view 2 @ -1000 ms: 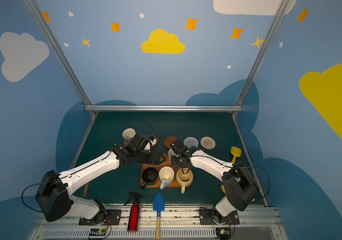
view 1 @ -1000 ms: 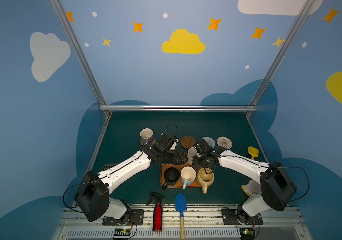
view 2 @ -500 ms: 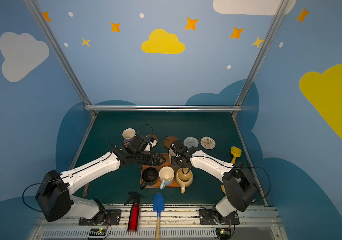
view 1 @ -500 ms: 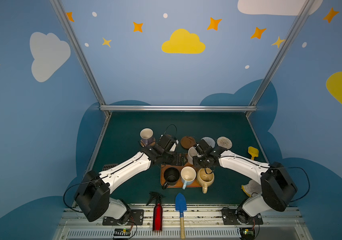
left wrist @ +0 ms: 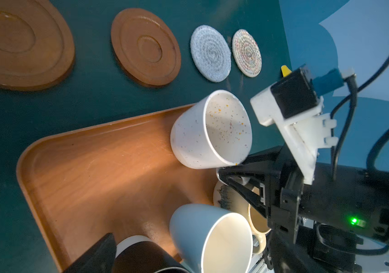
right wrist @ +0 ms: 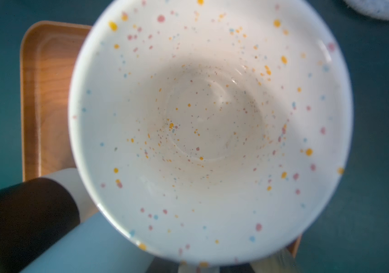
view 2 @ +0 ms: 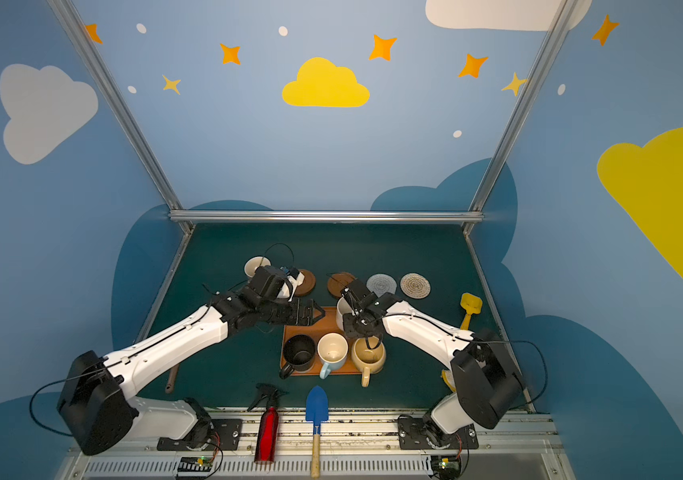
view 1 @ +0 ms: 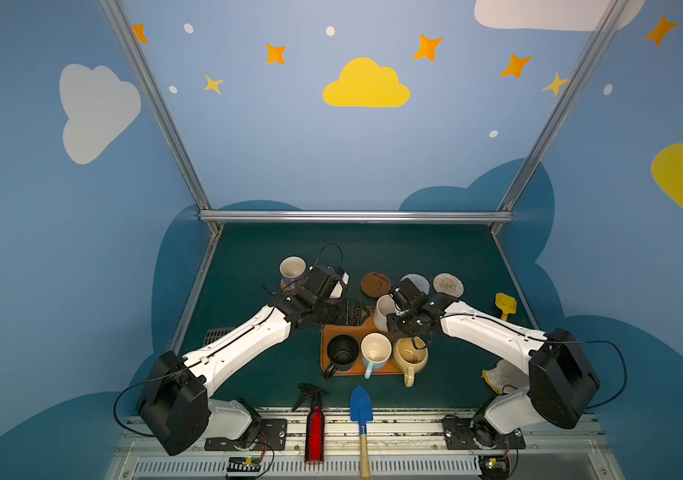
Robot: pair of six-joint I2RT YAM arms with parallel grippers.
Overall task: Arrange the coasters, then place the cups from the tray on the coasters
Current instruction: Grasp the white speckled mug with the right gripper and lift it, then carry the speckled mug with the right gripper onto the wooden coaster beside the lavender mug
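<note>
My right gripper (left wrist: 232, 176) is shut on the near rim of the cream-white speckled cup (view 1: 383, 309), which leans over the far right corner of the orange-brown tray (left wrist: 94, 170). That cup (right wrist: 210, 118) fills the right wrist view and hides the fingers. The black cup (view 1: 342, 353), light blue cup (view 1: 375, 351) and yellowish-tan cup (view 1: 410, 353) stand along the tray's near side. The lilac cup (view 1: 292, 268) stands on a rattan coaster (view 1: 286, 286). Further right lie two brown coasters (view 2: 304, 282) (view 2: 340, 284), a grey-white one (view 2: 381, 284) and a beige one (view 2: 415, 285). My left gripper (view 1: 352, 311) hangs open over the tray's far left.
A red spray bottle (view 1: 315, 428) and a blue trowel (view 1: 361, 411) lie at the front edge. A yellow scoop (view 1: 505, 303) is at the right wall, and a yellow-white object (view 1: 499, 376) sits by the right arm's base. A slotted spatula (view 1: 217, 334) is at the left.
The right gripper's jaws have closed on the cream-white cup. Both arms have stayed almost where they were.
</note>
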